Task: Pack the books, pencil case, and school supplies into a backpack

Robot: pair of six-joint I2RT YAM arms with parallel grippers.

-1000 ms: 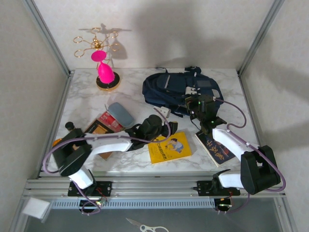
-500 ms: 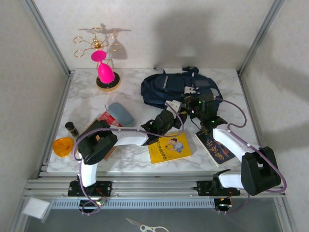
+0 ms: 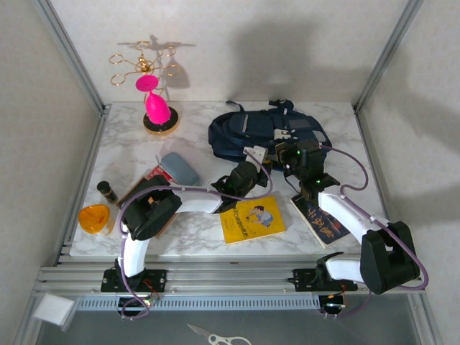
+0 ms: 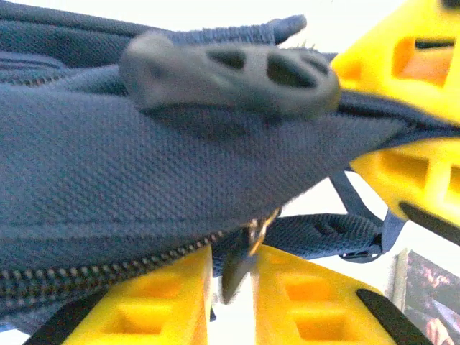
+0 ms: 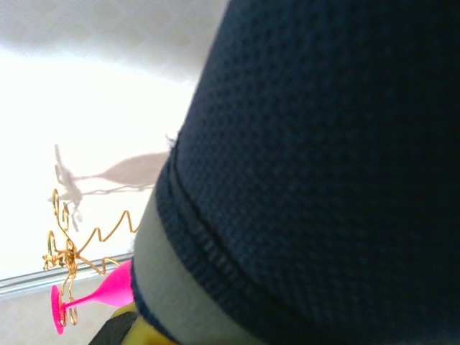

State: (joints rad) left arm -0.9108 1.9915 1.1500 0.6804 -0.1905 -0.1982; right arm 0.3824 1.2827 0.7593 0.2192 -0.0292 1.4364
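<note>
2 grippers at the backpack (image 3: pixel 248 129), which lies at the far middle-right of the table (image 3: pixel 129 147).

Left gripper (image 3: pixel 250 159) is on its near edge, clenched on a zip pull (image 4: pixel 241 251). In the wrist view the yellow fingers (image 4: pixel 309 302) are nearly together, with the metal tab pinched in the gap and zipper teeth running off left just above. A grey rubber tab (image 4: pixel 230 72) sits higher on the fabric.

Right gripper (image 3: pixel 291 153) is against the backpack's right front. From the left wrist, a fold of navy cloth passes between 2 more yellow fingers (image 4: pixel 402 57) — it is grasping the backpack. Right wrist view: navy weave close up, pink stand (image 5: pixel 93 295) beyond.

Lying outside the backpack:
- yellow book (image 3: pixel 251 219), near front centre
- dark book (image 3: pixel 325 224), partly under the right arm
- pencil case (image 3: pixel 180 169), against the red box (image 3: pixel 159 178), left of centre
- orange piece (image 3: pixel 93 218), at the left edge — well apart
</note>
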